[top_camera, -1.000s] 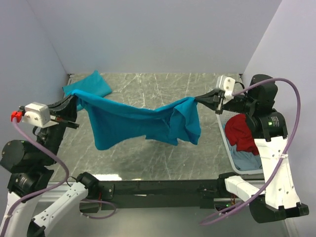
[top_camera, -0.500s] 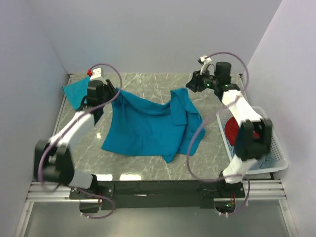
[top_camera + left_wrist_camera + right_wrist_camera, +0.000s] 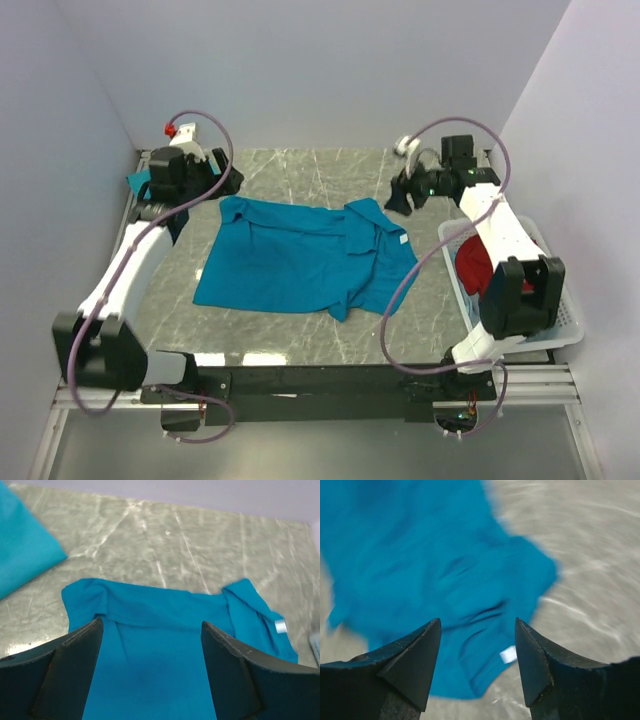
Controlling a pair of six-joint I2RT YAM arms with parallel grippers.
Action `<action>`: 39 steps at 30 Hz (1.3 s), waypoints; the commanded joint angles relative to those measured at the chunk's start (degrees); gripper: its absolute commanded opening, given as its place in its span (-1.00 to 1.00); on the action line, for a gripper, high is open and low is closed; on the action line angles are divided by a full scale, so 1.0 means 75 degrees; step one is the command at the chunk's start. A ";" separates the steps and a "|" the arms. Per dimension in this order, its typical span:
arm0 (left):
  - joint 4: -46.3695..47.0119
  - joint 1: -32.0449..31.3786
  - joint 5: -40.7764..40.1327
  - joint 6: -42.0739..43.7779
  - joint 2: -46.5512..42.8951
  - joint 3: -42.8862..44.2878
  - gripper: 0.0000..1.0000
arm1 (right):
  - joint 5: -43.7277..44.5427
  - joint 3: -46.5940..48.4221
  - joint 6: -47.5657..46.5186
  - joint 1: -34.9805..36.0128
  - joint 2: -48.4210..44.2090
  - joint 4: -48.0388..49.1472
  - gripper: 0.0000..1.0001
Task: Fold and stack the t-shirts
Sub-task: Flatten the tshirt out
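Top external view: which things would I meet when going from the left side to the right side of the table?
folded blue shirt → spread-out blue shirt → white basket

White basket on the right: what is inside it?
A red cloth shows inside the white basket. The right arm crosses above it and covers whatever else is inside.

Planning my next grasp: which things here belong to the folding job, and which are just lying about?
Job:
- spread teal t-shirt, mid-table
- second teal shirt, far-left corner

Lying about:
- white basket, right edge
- red cloth inside it
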 commanded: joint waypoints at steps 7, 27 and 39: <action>-0.0908 -0.1360 0.2016 0.3221 -0.2950 -0.2540 0.68 | 0.0489 -0.3348 -0.4849 0.2263 -0.2575 -0.2486 0.34; -0.2104 -0.4717 -0.0763 0.6757 -0.1688 -0.4067 0.64 | 0.1991 -0.5331 -0.4334 0.3437 -0.2636 -0.0317 0.33; -0.1858 -0.4752 -0.0552 0.6698 -0.1874 -0.4501 0.65 | 0.2249 -0.5390 -0.4076 0.3765 -0.2074 -0.0258 0.12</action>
